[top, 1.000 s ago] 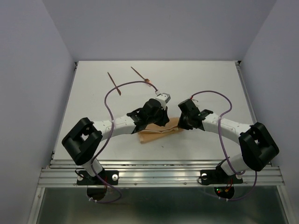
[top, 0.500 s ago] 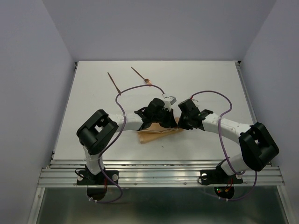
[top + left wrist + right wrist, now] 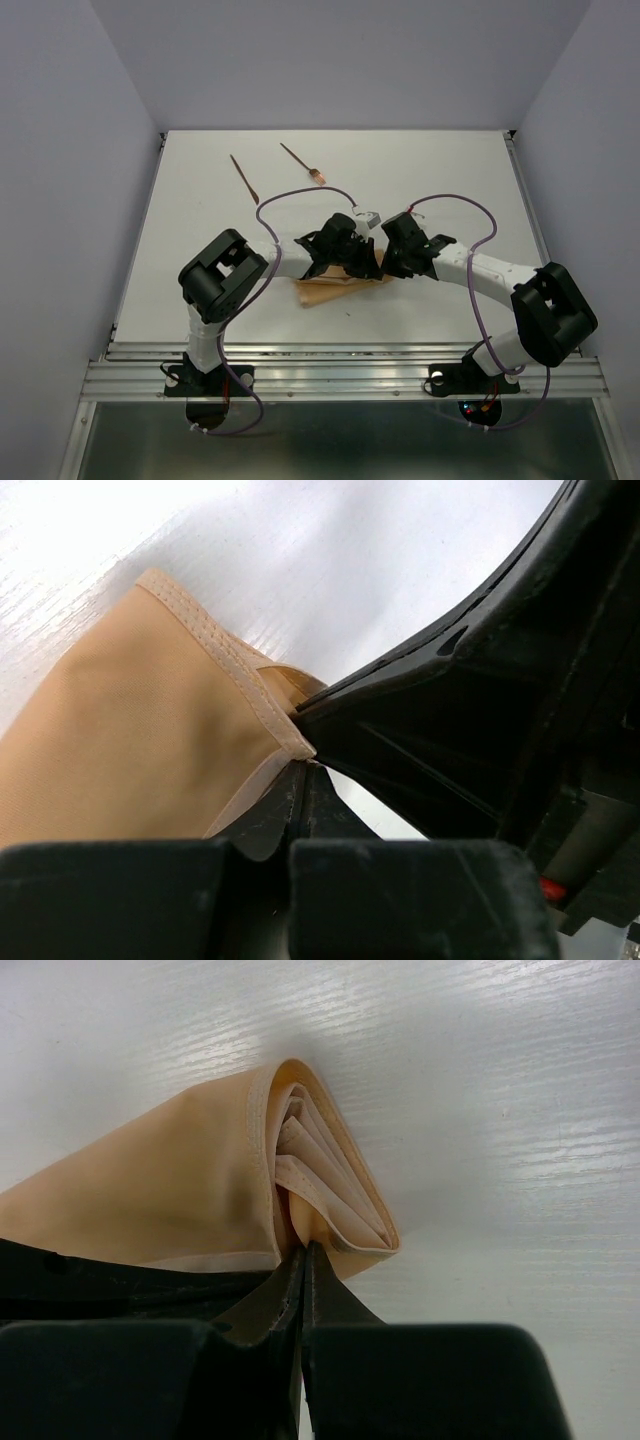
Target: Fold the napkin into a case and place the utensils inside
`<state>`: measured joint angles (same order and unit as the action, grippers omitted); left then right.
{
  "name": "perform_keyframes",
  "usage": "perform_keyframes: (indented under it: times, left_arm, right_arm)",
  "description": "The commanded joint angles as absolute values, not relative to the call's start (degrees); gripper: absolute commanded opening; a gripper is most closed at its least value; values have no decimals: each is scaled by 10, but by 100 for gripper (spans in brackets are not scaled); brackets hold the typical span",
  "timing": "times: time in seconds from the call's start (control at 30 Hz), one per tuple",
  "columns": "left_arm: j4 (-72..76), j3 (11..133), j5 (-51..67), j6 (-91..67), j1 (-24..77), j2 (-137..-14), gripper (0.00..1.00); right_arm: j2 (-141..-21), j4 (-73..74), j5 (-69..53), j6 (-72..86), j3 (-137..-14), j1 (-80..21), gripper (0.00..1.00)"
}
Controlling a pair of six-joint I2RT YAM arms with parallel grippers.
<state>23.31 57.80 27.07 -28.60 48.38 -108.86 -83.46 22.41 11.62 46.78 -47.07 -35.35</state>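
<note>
The tan napkin lies folded on the white table just in front of both wrists. My left gripper and right gripper meet tip to tip at its right end. In the left wrist view my left gripper is shut on a stitched corner of the napkin, with the right gripper's black body right beside it. In the right wrist view my right gripper is shut on an inner layer of the napkin's stacked folds. The two utensils, a fork and a plain pointed stick, lie apart towards the back, left of centre.
The white table is walled on the left, right and back. A metal rail runs along the near edge by the arm bases. Purple cables loop above both arms.
My left arm has swung right, bringing its gripper and the napkin's corner over to the right gripper. The visible napkin has stayed about as wide. The right arm has stayed still.
</note>
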Motion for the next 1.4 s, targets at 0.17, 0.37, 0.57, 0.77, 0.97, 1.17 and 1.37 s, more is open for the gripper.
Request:
perform_keyframes:
  times: [0.17,0.37,0.57,0.77,0.97,1.17,1.37]
  left_arm:
    - [253,611,260,-287,486,-1091,0]
    - [255,613,239,-295,486,-1098,0]
    - [258,613,229,-300,485,-1102,0]
    - [266,605,234,-307,485,-1084,0]
    - [265,594,236,-307,483,-1050,0]
    - [265,586,260,-314,483,-1034,0]
    - [253,577,243,-309,479,-1021,0]
  right_arm:
    - [-811,221,125,467,-480,-361,1]
    - [-810,221,124,462,-478,-361,1]
    - [-809,221,122,461,-471,-361,1]
    - [-808,223,121,461,-468,-361,1]
    - [-808,222,122,461,-468,-361,1]
    - [-809,222,122,461,-468,-361,1]
    - [-809,223,123,461,-468,-361,1]
